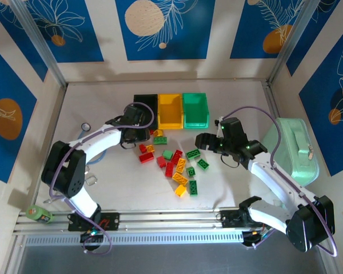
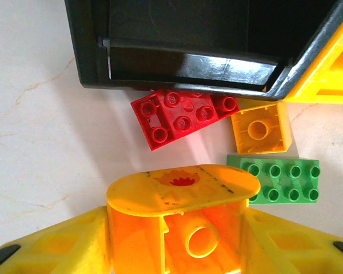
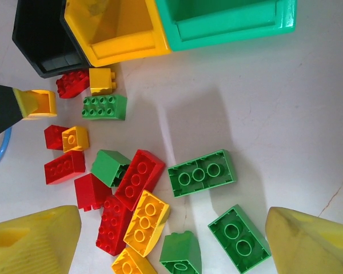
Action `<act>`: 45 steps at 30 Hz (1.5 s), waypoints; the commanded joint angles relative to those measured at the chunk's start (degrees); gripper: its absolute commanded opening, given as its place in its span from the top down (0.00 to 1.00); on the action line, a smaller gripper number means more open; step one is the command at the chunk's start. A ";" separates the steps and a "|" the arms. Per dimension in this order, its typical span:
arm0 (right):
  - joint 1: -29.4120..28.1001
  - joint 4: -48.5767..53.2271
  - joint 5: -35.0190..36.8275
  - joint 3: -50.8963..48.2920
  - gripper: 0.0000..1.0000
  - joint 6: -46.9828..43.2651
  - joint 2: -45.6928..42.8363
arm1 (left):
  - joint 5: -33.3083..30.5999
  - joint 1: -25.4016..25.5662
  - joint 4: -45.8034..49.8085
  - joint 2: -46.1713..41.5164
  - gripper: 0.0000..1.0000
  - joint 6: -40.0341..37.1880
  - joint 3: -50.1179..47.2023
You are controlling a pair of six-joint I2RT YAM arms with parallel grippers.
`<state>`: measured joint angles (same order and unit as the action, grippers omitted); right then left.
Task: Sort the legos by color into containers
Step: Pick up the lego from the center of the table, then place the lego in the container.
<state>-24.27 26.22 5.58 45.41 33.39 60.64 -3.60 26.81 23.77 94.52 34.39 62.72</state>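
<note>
You had the left gripper (image 2: 171,246) closed narrow on a yellow brick (image 2: 183,191), hollow side showing, just in front of the black bin (image 2: 86,45); the yellow bin (image 2: 331,65) it belonged in sat touching that black bin on its right, while the right gripper (image 1: 204,141) hung wide open farther right.

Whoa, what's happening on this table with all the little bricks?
Red, yellow and green bricks are being sorted by color into the black bin, yellow bin and green bin at the back. The left gripper grips a yellow brick just in front of the black bin. The right gripper hovers open over the loose ones. Most bricks lie on the table; the yellow and green bins look empty.
</note>
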 commanded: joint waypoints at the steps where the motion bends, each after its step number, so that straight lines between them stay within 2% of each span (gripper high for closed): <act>1: -0.16 -0.21 -0.40 -0.57 0.15 1.04 -1.11 | 0.09 0.26 2.81 -2.01 0.51 -0.74 2.40; 6: 0.01 -0.93 -0.62 -1.94 0.15 1.07 -1.49 | -0.56 0.26 4.60 -2.00 0.52 -1.20 4.92; 11: 0.41 -1.59 -0.70 -2.61 0.15 0.97 -1.58 | 1.35 0.35 3.65 -1.74 0.52 -0.49 6.95; 17: 0.79 -2.18 -1.63 -2.72 0.15 0.81 -1.10 | 4.13 0.35 3.52 2.20 0.52 -0.47 13.70; 32: 2.38 0.08 -1.90 -2.19 0.15 0.10 -2.74 | 10.43 1.53 5.22 19.45 0.52 0.22 35.41; 40: 2.83 -0.18 -3.08 -2.43 0.15 0.74 -2.50 | 11.58 1.84 10.10 28.81 0.51 -2.10 49.44; 42: 2.74 -0.17 -3.28 -2.53 0.15 0.81 -2.54 | 11.60 1.84 12.86 31.43 0.46 -2.65 54.18; 43: 2.74 -0.11 -3.30 -2.61 0.15 0.89 -2.63 | 11.51 1.84 13.97 32.21 0.31 -2.85 56.04; 44: 2.74 0.04 -3.26 -2.71 0.15 0.89 -2.71 | 11.54 1.84 14.36 32.27 0.21 -2.84 56.75; 45: 2.73 0.31 -3.21 -2.72 0.15 0.89 -2.87 | 11.68 1.93 13.78 31.66 0.17 -2.84 56.49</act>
<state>-21.71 25.34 4.03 43.27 33.69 58.59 7.07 28.23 33.61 125.86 32.75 116.31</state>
